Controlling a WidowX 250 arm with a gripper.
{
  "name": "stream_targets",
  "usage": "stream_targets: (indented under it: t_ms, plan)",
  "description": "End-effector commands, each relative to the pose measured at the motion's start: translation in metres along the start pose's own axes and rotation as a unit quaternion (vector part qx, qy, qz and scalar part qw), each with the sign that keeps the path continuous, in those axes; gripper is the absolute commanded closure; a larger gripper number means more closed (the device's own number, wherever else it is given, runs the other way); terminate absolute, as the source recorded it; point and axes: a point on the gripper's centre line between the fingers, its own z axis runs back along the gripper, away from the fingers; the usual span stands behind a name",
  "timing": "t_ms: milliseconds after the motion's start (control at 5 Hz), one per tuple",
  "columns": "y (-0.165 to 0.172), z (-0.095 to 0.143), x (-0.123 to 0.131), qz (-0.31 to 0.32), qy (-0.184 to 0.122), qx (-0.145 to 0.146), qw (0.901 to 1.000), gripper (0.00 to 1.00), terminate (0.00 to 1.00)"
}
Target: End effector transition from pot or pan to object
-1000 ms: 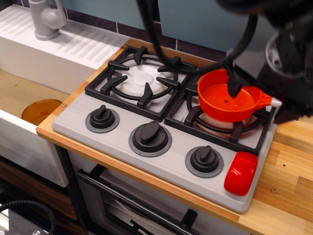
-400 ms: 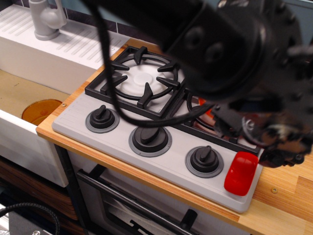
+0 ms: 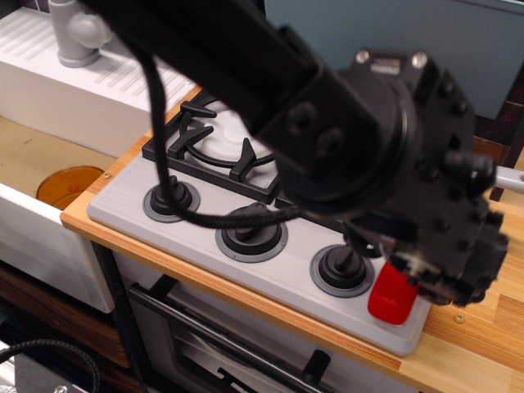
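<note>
My bulky black gripper head (image 3: 430, 274) with its trailing cables fills the right half of the view. It hangs low over the stove's front right corner, right above the top end of the glossy red oblong (image 3: 390, 300). Only the oblong's lower part shows, lying on the grey stove panel (image 3: 131, 214) next to the right knob (image 3: 341, 269). The fingers are hidden under the head, so I cannot tell how the jaws stand. The orange-red saucepan is hidden behind the arm; a light-grey bit that may be its handle (image 3: 511, 182) shows at the right edge.
The left knob (image 3: 170, 199) and the middle knob (image 3: 250, 232) stand on the panel. The black left burner grate (image 3: 214, 146) is partly covered by the arm. An orange disc bowl (image 3: 69, 184) lies in the sink at left, behind it a grey faucet (image 3: 75, 33). Wooden counter (image 3: 475, 348) lies at right.
The gripper head has swung from the back right, by the saucepan, forward and down towards the red oblong. It now hides the saucepan and the oblong's top end.
</note>
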Motion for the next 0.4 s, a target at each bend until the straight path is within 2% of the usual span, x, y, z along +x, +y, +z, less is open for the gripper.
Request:
stream_targets:
  t_ms: [0, 200]
  plan:
    - [-0.0058, -0.0145, 0.0003, 0.011, -0.001, -0.016, 0.9998, 0.0, 0.0]
    - [-0.0058, -0.0145, 0.0003, 0.011, -0.001, -0.016, 0.9998, 0.0, 1.0]
